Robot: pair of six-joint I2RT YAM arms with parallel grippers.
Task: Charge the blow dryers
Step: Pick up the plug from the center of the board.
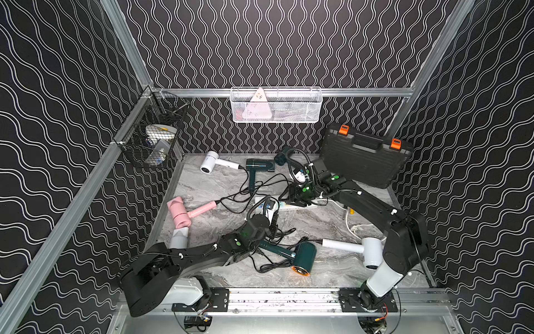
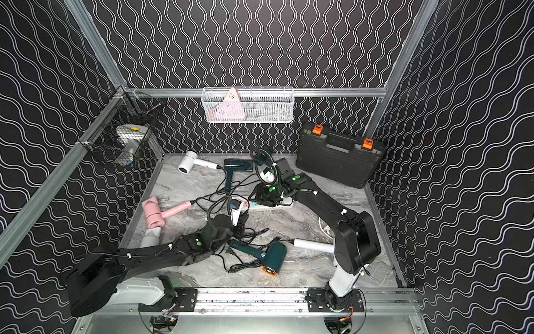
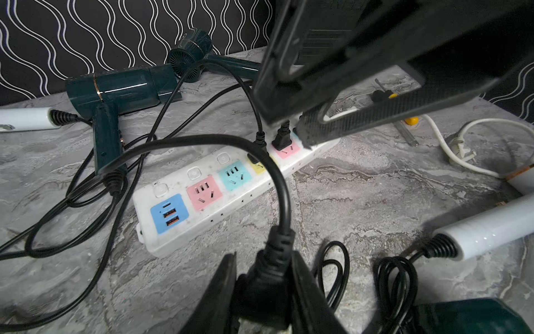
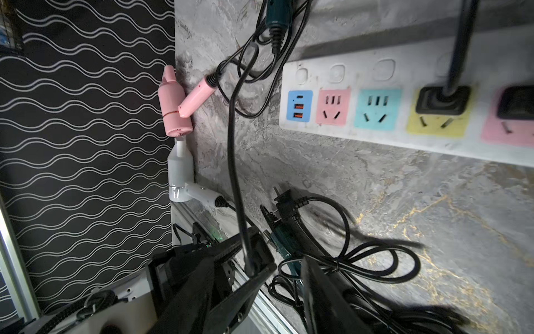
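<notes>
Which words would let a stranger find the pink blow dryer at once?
Start at the grey marble-patterned tabletop and follow its left edge, below the black wire basket on the wall. There lies a hammer-shaped pink plastic blow dryer, beside a white one. Its colour is unique: the others are white or dark green.

top views: high, whole table (image 1: 318, 228) | wrists: close, sharing power strip (image 3: 231, 185)

Both top views are sharp under even overhead light. Wrist views are dimmer; the power strip (image 4: 410, 72) blurs toward the frame edge, and dark shadows stretch across the surface (image 4: 346, 179).
</notes>
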